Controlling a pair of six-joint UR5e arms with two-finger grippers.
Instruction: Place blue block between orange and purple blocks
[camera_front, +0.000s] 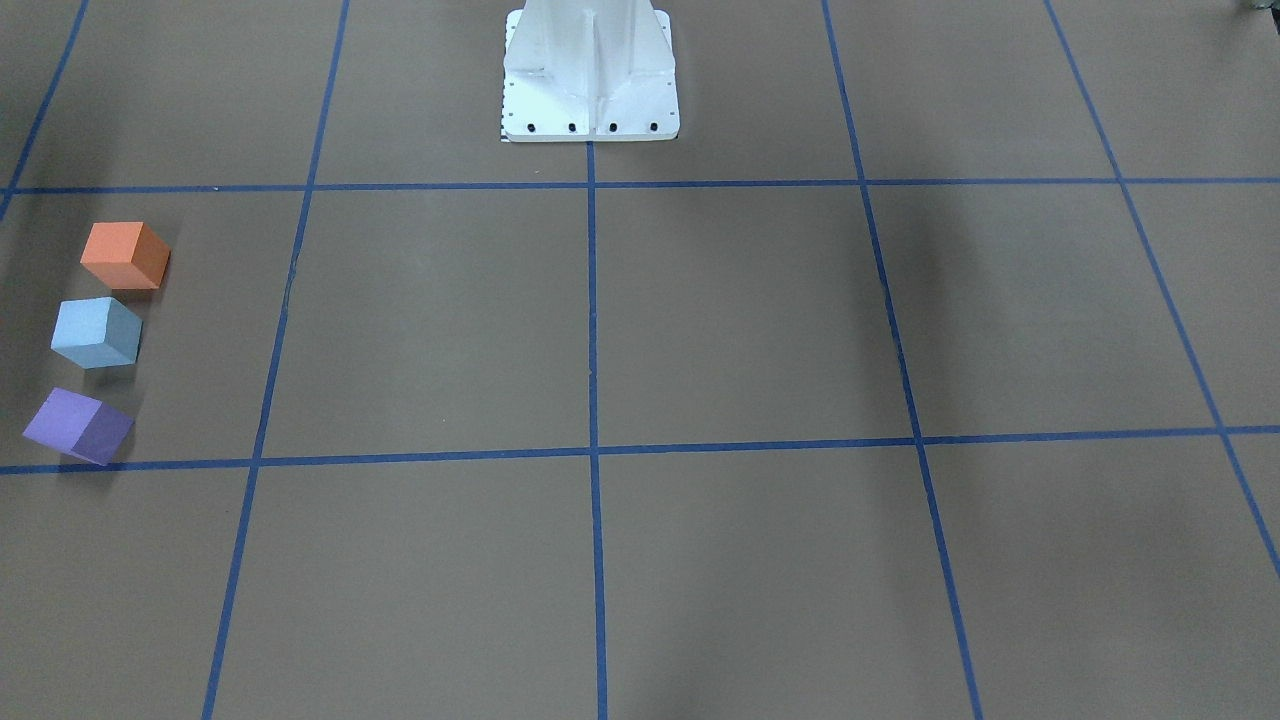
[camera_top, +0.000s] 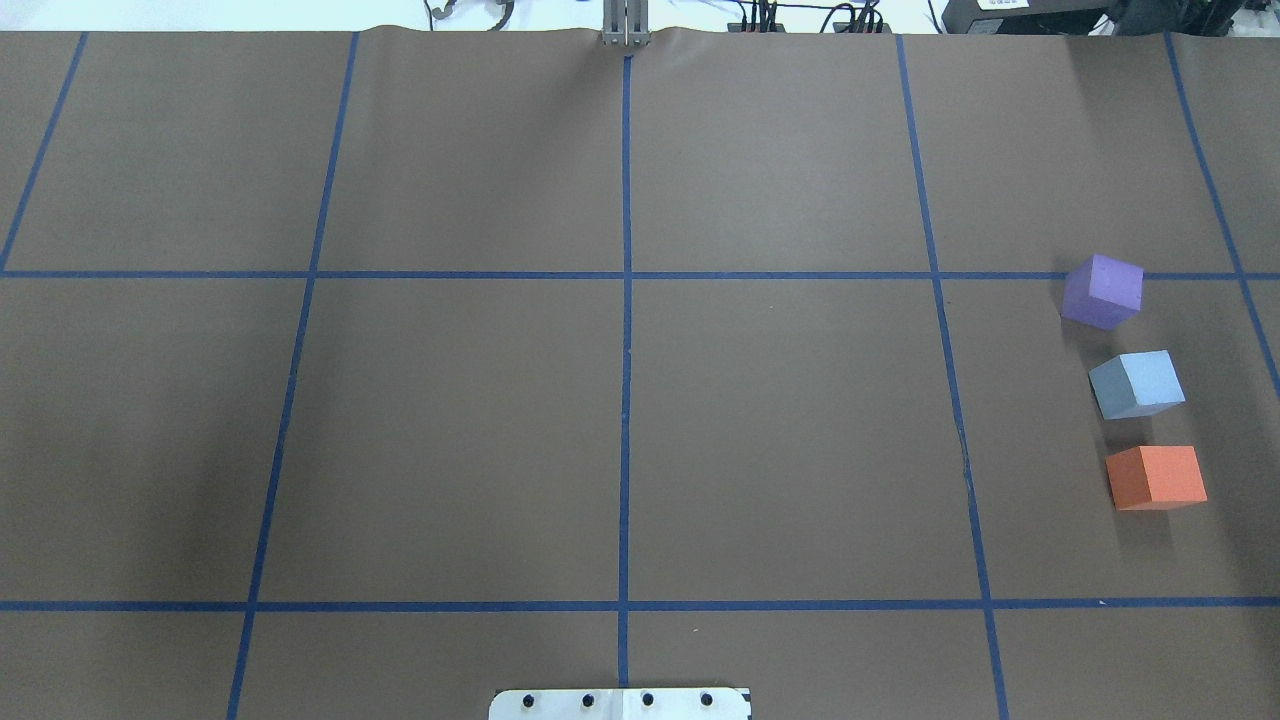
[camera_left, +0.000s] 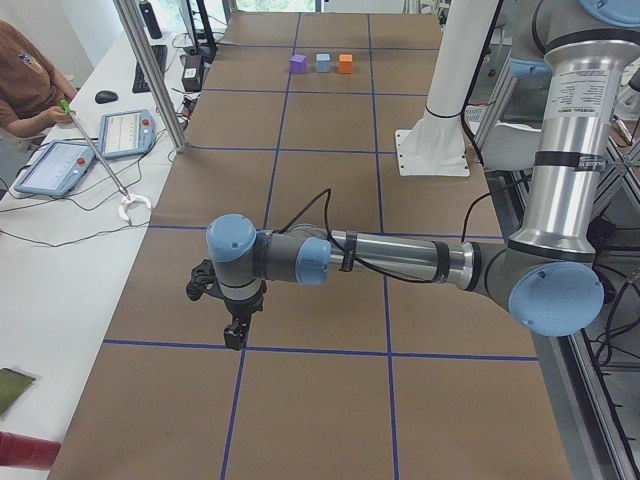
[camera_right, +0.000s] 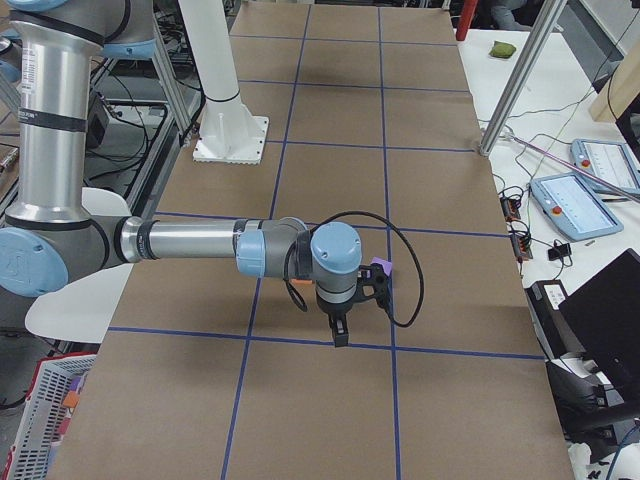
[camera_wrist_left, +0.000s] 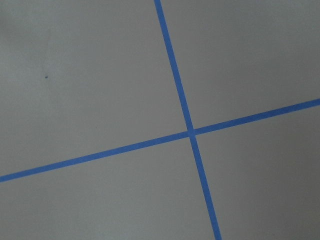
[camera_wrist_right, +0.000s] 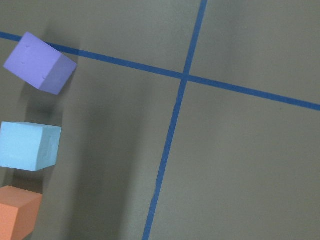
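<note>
The blue block (camera_top: 1137, 384) sits on the brown table between the purple block (camera_top: 1103, 291) and the orange block (camera_top: 1157, 477), in a short row with small gaps. The row also shows in the front view: orange (camera_front: 125, 255), blue (camera_front: 97, 333), purple (camera_front: 78, 426). The right wrist view shows purple (camera_wrist_right: 40, 63), blue (camera_wrist_right: 29, 146) and orange (camera_wrist_right: 17, 212) at its left edge. My right gripper (camera_right: 340, 335) hangs above the table beside the row; my left gripper (camera_left: 236, 335) hangs over the table's other end. I cannot tell whether either is open.
The white robot pedestal (camera_front: 590, 80) stands at the table's robot-side edge. Blue tape lines (camera_top: 626, 350) divide the brown surface into squares. An operator (camera_left: 25, 85) with tablets (camera_left: 125, 132) sits at a side bench beyond the far edge.
</note>
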